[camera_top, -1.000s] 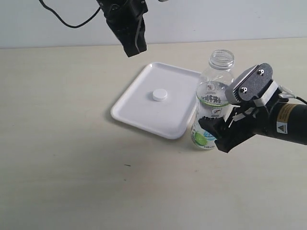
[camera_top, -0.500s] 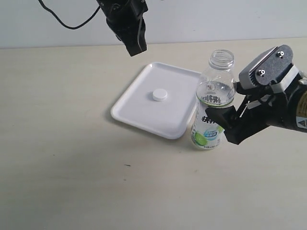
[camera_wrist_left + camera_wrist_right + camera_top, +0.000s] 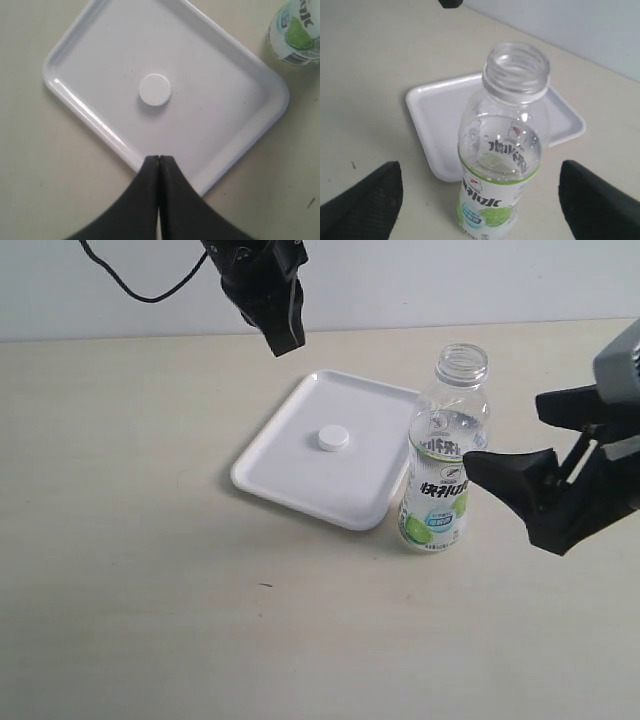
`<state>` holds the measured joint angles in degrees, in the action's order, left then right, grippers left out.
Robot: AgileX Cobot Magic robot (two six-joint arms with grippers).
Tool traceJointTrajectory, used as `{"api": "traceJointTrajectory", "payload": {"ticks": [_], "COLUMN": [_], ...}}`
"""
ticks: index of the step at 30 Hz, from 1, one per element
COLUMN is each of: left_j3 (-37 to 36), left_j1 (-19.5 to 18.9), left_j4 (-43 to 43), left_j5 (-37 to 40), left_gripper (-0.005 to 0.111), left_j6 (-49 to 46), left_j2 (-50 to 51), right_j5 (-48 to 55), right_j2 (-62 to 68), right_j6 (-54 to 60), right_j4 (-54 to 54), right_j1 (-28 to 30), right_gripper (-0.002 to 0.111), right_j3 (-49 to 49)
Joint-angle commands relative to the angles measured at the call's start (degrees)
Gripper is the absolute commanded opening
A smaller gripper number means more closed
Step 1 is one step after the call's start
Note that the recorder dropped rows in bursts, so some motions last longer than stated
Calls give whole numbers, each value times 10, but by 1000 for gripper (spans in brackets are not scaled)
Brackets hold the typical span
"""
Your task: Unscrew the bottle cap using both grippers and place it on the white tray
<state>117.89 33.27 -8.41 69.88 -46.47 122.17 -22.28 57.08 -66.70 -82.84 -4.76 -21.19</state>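
The white bottle cap (image 3: 333, 438) (image 3: 155, 89) lies flat on the white tray (image 3: 290, 455) (image 3: 225, 100), near its middle. The clear bottle (image 3: 442, 460) (image 3: 502, 150) stands upright and uncapped on the table just off the tray's right edge. My left gripper (image 3: 283, 338) (image 3: 159, 159), all black, hangs above the tray's far side, shut and empty. My right gripper (image 3: 515, 445) (image 3: 480, 195) is open to the right of the bottle, its fingers clear of it on either side.
The beige table (image 3: 140, 570) spreads all round the tray. A pale wall runs along the back. A black cable (image 3: 140, 285) trails from the left arm at the top left.
My right gripper has risen and drawn back to the right. The left gripper has barely moved. Cap and bottle stay put.
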Motion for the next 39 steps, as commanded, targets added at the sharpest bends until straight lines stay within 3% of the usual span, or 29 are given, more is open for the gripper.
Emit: {"api": "traceJointTrajectory", "payload": {"ticks": [1, 7, 13, 16, 20, 30, 33, 38, 39], "left_j3": [2, -19, -122, -204, -351, -765, -864, -978, -997], "left_j1": [-1, -8, -13, -13, -13, -12, -12, -12, -12], "left_j4": [36, 50, 41, 21, -50, -424, -534, -632, -639], "left_j5": [1, 1, -1, -65, -207, -544, -595, -631, -638], "left_gripper": [0, 0, 0, 0, 0, 0, 0, 0, 0], "left_j6": [62, 152, 193, 199, 187, -86, -175, -231, -231], "left_j2": [-10, -39, -120, -183, -287, -637, -745, -921, -955], "right_j5": [-21, -137, -210, -261, -320, -357, -347, -292, -267], "right_j2": [-101, -194, -223, -223, -223, -223, -223, -223, -223], "right_j6": [-134, -174, -211, -214, -214, -214, -214, -220, -218], "right_j4": [-52, -71, -97, -110, -111, -114, -113, -105, -103], "right_j1": [1, 1, 1, 1, 1, 1, 1, 1, 1], "right_gripper": [80, 80, 80, 80, 80, 79, 59, 1, 0], "right_j3": [15, 18, 18, 18, 18, 19, 19, 19, 19]}}
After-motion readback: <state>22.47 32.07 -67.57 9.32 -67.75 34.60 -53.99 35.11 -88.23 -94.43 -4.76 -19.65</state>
